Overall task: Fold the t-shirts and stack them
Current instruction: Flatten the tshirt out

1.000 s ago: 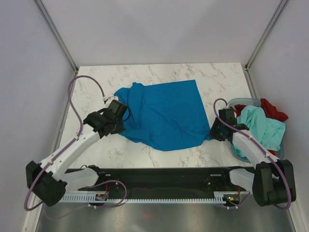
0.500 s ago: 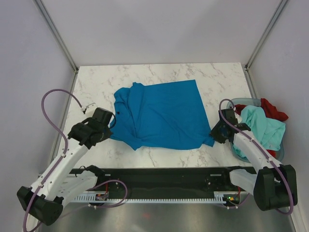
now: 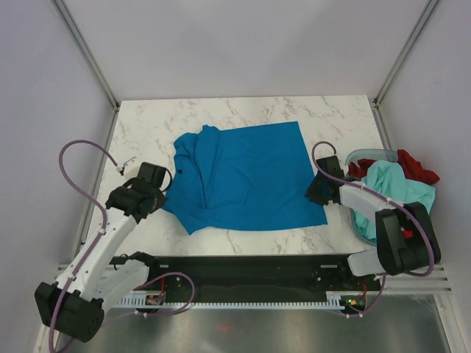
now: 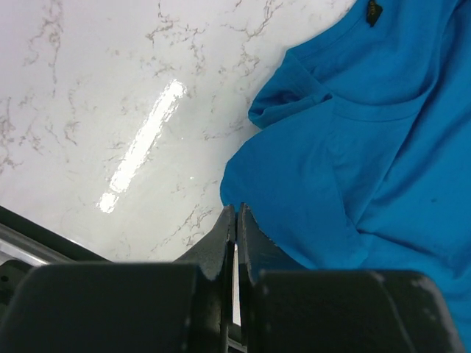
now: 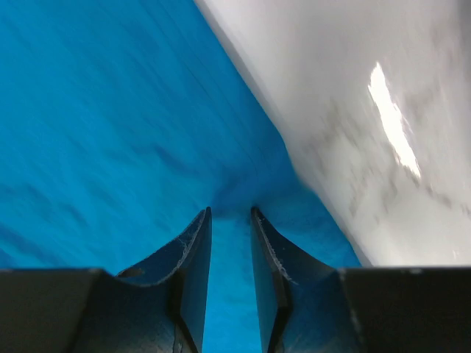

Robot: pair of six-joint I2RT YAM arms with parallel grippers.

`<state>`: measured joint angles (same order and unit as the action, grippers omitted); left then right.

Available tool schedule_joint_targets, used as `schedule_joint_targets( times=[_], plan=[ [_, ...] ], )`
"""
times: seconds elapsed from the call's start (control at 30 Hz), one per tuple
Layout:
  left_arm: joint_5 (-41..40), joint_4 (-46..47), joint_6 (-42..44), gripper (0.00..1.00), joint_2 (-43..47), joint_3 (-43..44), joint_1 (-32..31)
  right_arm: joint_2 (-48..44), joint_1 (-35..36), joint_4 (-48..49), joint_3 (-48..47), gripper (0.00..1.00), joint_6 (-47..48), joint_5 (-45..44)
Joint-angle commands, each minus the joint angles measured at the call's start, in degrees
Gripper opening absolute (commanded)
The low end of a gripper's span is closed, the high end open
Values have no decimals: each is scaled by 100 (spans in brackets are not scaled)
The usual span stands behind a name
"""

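Note:
The vivid blue t-shirt (image 3: 250, 176) lies spread on the marble table, its left side rumpled; it also shows in the left wrist view (image 4: 368, 147) and the right wrist view (image 5: 110, 110). My left gripper (image 3: 162, 197) (image 4: 236, 208) is shut, with its tips at the shirt's lower left edge. My right gripper (image 3: 315, 190) (image 5: 230, 213) is part open at the shirt's right edge, and blue fabric puckers between its fingers. The pale mint-teal t-shirt (image 3: 397, 187) and the red t-shirt (image 3: 416, 165) lie heaped in the basket at the right.
The translucent grey-blue basket (image 3: 358, 156) stands at the table's right edge beside my right arm. Bare marble (image 3: 243, 114) lies behind the shirt and at the left (image 4: 88, 88). Grey walls enclose the table on three sides.
My left gripper has moved left and toward me, dragging the shirt's left side out flatter. My right gripper has moved back and left along the right edge. The shirt lies more spread.

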<state>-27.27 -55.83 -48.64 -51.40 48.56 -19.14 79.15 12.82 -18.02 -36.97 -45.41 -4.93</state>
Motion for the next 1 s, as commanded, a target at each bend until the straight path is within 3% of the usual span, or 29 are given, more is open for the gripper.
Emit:
schedule_joint_targets(
  times=[0.0, 0.13, 0.2, 0.33, 0.57, 0.67, 0.73, 0.87, 0.97],
  plan=[
    [125, 906, -418, 2, -378, -197, 147, 564, 19, 932, -503, 35, 120, -157],
    [257, 1661, -541, 2, -1476, -250, 208, 1372, 19, 1335, -969, 35, 217, -166],
    [292, 2023, -593, 2, -2486, -180, 209, 1646, 19, 1485, -1250, 35, 217, -122],
    [-5, 2059, -655, 2, -4113, 766, 217, 2243, 28, 1635, -1707, 34, 225, -122],
    [-307, 2068, -340, 2, -5608, 2218, 445, 2623, 19, 390, -3392, 35, 577, -719],
    [79, 2085, -172, 2, -5619, 2510, 673, 2368, -7, -1171, -3895, 39, 244, -1307],
    [143, 2103, -93, 2, -5295, 2405, 701, 2045, -25, -1668, -3923, 41, -237, -1405],
    [397, 2191, 91, 2, -4198, 2053, 701, 1376, -51, -1784, -2881, 43, -1030, -1028],
    [572, 2191, 171, 2, -3686, 1649, 701, 1190, -69, -1731, -2431, 42, -1347, -1228]
  ],
)
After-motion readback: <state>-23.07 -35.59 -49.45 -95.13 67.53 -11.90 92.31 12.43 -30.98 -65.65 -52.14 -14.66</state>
